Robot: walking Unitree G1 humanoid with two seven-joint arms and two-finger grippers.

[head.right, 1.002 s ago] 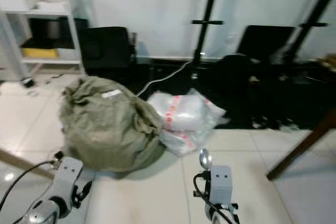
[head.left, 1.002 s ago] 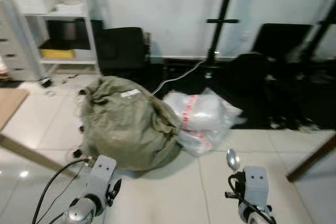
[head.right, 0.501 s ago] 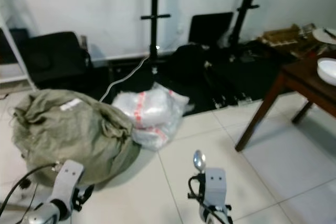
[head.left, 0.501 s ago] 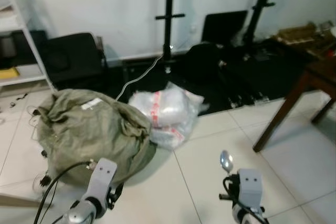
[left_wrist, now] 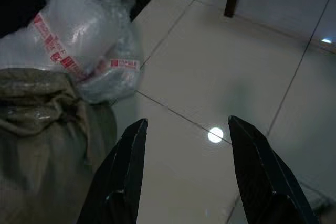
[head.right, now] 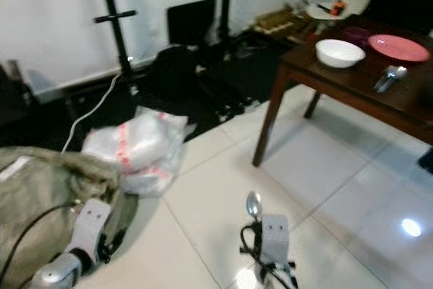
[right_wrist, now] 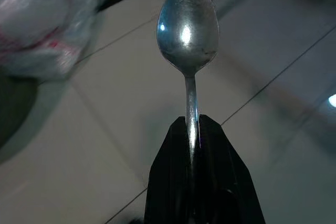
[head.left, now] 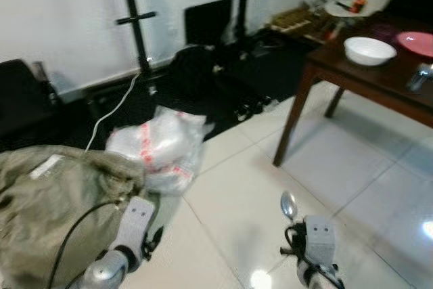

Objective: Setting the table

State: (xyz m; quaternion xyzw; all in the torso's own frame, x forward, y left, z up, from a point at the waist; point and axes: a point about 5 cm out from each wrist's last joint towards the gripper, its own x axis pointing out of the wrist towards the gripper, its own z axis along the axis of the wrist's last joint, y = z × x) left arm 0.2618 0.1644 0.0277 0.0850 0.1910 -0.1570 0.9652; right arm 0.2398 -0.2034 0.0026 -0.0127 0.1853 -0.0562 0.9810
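- The right gripper [right_wrist: 191, 145] pinched the handle of a metal spoon [right_wrist: 188, 24], its bowl standing upright above the black fingers [right_wrist: 168, 182], over the pale tiled floor [head.right: 223, 187].
- The left gripper [left_wrist: 184, 145] was spread apart with nothing between its fingers, held high over the floor near the olive sack [head.left: 40, 201].
- A clear plastic bag with red print [head.left: 159, 143] lay touching the sack, on its far side.
- The dark wooden table [head.right: 352, 89] stood well apart from the sack, to the right and further off.
- On the table sat a white bowl [head.right: 340, 52], a pink plate [head.right: 399, 47] beside it, and some cutlery [head.right: 387, 78] nearer the front edge.
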